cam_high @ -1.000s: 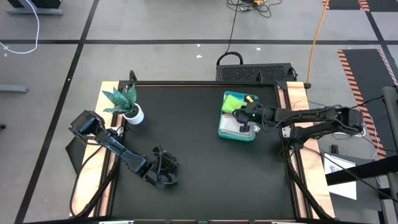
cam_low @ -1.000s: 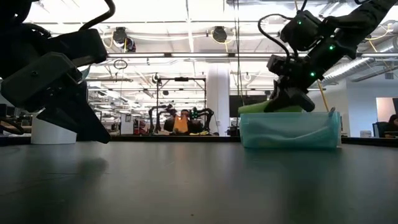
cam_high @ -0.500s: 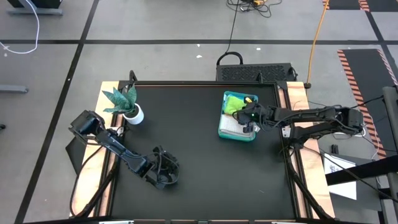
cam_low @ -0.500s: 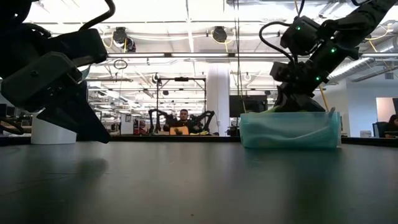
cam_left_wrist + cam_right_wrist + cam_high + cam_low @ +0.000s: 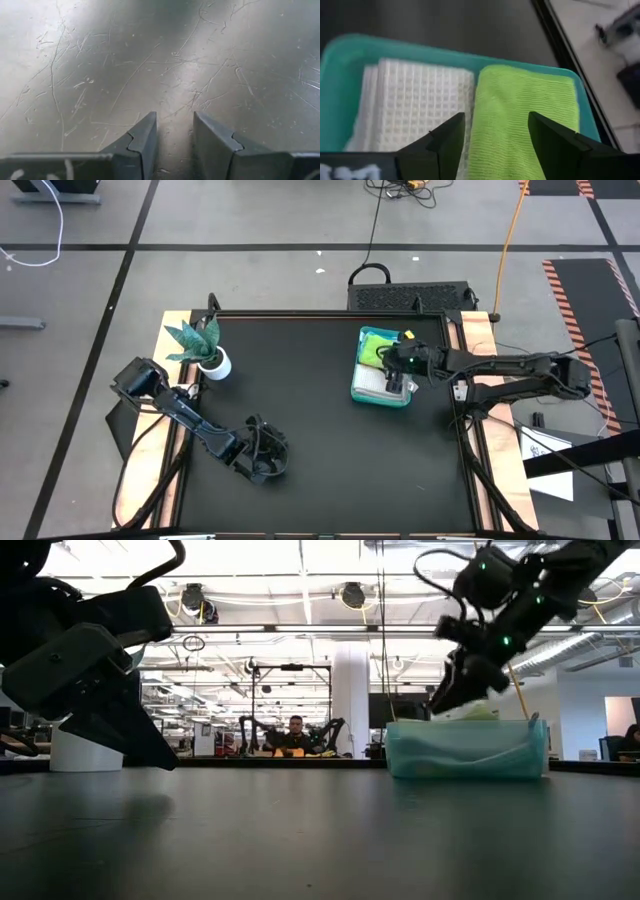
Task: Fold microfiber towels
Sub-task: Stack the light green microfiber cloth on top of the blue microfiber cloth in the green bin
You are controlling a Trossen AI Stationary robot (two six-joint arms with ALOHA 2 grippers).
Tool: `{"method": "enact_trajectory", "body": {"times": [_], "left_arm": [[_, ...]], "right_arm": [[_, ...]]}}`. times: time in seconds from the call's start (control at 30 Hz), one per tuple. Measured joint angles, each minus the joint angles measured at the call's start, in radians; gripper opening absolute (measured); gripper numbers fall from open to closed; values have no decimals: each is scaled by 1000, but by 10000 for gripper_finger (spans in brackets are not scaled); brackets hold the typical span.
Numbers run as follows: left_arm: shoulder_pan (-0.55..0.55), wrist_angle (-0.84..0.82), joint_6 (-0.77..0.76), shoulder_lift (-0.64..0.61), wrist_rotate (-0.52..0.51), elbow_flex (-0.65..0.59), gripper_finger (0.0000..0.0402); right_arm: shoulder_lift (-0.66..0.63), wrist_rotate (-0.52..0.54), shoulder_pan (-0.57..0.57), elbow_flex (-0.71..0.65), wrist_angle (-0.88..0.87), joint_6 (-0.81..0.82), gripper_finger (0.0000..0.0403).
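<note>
A teal tray (image 5: 358,385) stands at the table's far right. Two folded microfiber towels lie side by side in it: a lime green one (image 5: 522,107) and a white-grey waffle one (image 5: 415,102). My right gripper (image 5: 495,132) hovers open just above the tray, fingers slanting down over the two towels and touching neither. In the low view it (image 5: 458,690) stands above the tray's rim (image 5: 465,725). My left gripper (image 5: 175,125) waits open just over the bare tabletop near the near left (image 5: 262,455), with nothing between its fingers.
A small green plant in a white pot (image 5: 205,352) stands at the far left edge of the black tabletop (image 5: 320,440). Wooden side strips (image 5: 480,340) border the table. A person sits far behind the table (image 5: 295,730).
My right gripper has dipped into the tray with the lime green towel, let go of it and risen a little. The towel, held above the tray's rim a second ago, now lies flat in the tray beside the white-grey one.
</note>
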Motion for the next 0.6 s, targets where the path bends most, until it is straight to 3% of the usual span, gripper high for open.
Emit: {"method": "enact_trajectory", "body": {"times": [0.13, 0.27, 0.43, 0.6], "left_arm": [[0, 2, 0, 0, 0, 0, 131], [0, 15, 8, 0, -3, 0, 131], [0, 50, 40, 0, -7, 0, 131], [0, 50, 50, 0, -7, 0, 131]], "right_arm": [[-29, 3, -4, 66, -63, 165, 213], [-14, 33, -56, 80, -12, 448, 186], [101, 51, -138, 79, 39, 653, 107], [266, 55, -177, 79, 226, 592, 14]]}}
